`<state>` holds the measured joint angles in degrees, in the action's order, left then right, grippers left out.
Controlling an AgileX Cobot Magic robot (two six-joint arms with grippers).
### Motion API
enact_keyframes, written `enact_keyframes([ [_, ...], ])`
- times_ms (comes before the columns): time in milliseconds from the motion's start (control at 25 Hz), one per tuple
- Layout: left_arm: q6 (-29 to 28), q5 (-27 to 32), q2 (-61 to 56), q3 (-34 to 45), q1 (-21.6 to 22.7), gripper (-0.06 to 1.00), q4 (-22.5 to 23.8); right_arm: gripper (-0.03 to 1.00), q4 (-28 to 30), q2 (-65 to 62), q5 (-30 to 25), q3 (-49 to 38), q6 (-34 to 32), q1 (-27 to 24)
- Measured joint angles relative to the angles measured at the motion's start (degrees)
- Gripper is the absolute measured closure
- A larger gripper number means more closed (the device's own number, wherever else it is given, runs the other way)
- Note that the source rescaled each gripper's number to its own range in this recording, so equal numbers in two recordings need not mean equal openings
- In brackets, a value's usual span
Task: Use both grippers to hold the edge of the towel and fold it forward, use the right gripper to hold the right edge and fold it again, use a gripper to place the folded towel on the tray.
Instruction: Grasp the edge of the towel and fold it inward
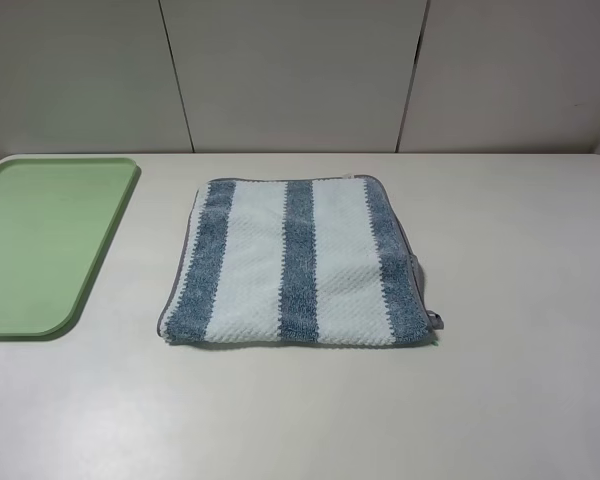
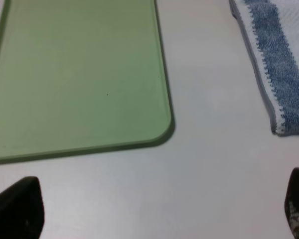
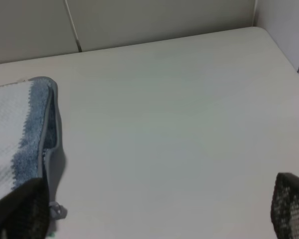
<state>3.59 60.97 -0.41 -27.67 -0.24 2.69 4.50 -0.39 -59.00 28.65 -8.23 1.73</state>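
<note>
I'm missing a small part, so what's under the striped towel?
The towel lies flat on the white table, with only tabletop showing around it. No lump shows, but the cloth covers whatever is beneath, so that can't be seen.

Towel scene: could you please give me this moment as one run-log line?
towel: flat on table, untouched | tray: left of towel, apart | left fingers: open | right fingers: open

You have one towel (image 1: 298,265), one light-green tray (image 1: 40,240) and one bench (image 1: 520,330). The towel shows three dark-blue stripes and two pale ones. Two grippers appear, the left gripper (image 2: 159,209) and the right gripper (image 3: 154,214), each with two jaws.
</note>
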Motion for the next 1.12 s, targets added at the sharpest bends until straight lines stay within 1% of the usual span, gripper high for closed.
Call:
enact_keyframes([
  [1120, 0.0, 0.0, 0.0, 0.0, 0.0, -0.06, 0.0, -0.03, -0.2, 0.0, 0.0, 0.0, 0.0, 0.0],
])
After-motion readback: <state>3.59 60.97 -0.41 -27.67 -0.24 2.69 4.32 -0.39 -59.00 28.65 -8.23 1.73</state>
